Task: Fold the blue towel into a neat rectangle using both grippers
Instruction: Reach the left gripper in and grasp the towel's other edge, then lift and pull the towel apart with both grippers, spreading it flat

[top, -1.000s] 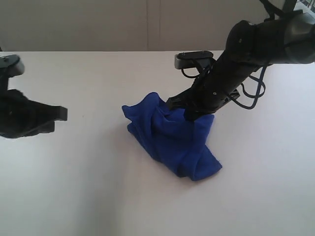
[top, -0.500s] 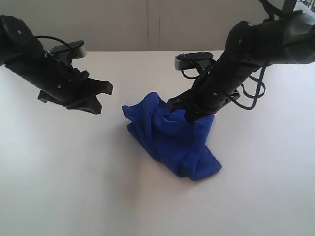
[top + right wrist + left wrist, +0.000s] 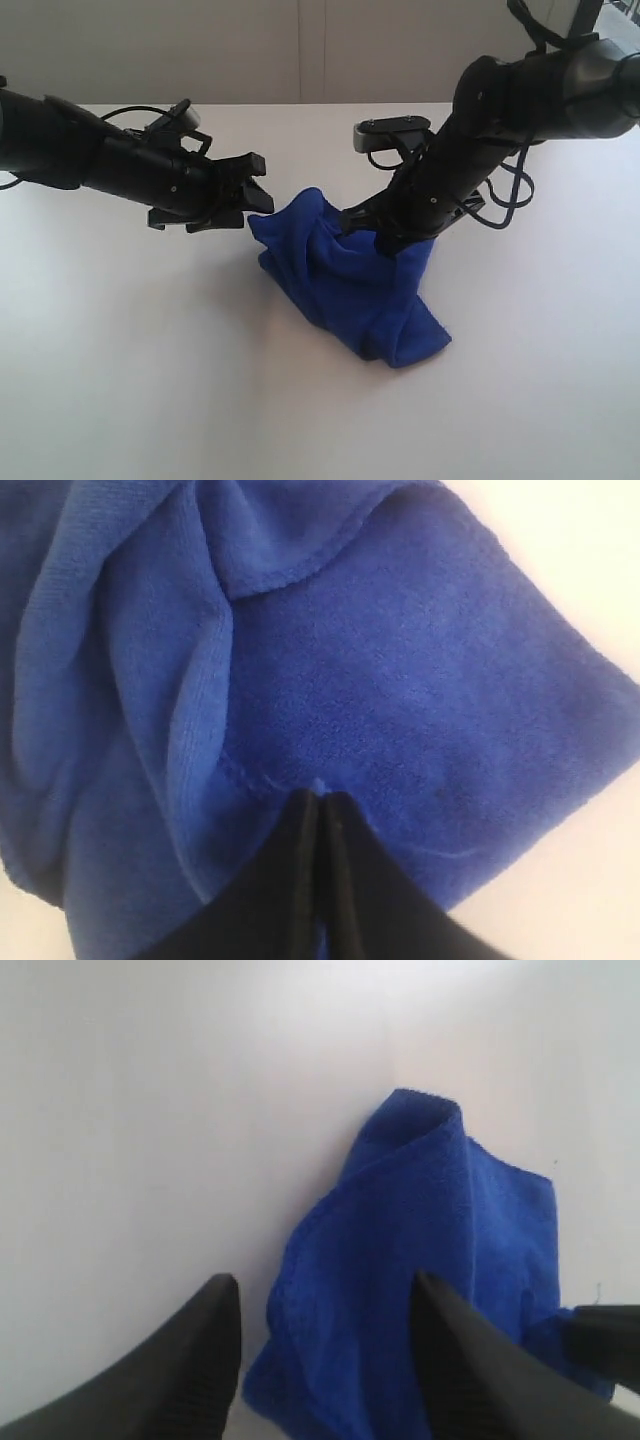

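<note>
The blue towel (image 3: 350, 290) lies crumpled in a heap on the white table (image 3: 150, 380). My right gripper (image 3: 385, 237) comes down onto the heap's far right side and is shut on a fold of the blue towel (image 3: 400, 660). In the right wrist view its gripper (image 3: 320, 800) has the fingers pressed together, with a sliver of blue cloth between them. My left gripper (image 3: 262, 185) hovers at the heap's left tip. It is open, and the blue towel (image 3: 430, 1230) has its near edge between the spread fingers of the left gripper (image 3: 325, 1285), with nothing held.
The tabletop runs back to a pale wall (image 3: 300, 50) behind it. Black cables (image 3: 505, 200) hang in loops from the right arm beside the towel. A dark part of the right arm (image 3: 610, 1335) shows at the edge of the left wrist view.
My left arm has swung in from the far left to the towel's left tip, and its jaws have opened. The right gripper has kept its hold, nearly still.
</note>
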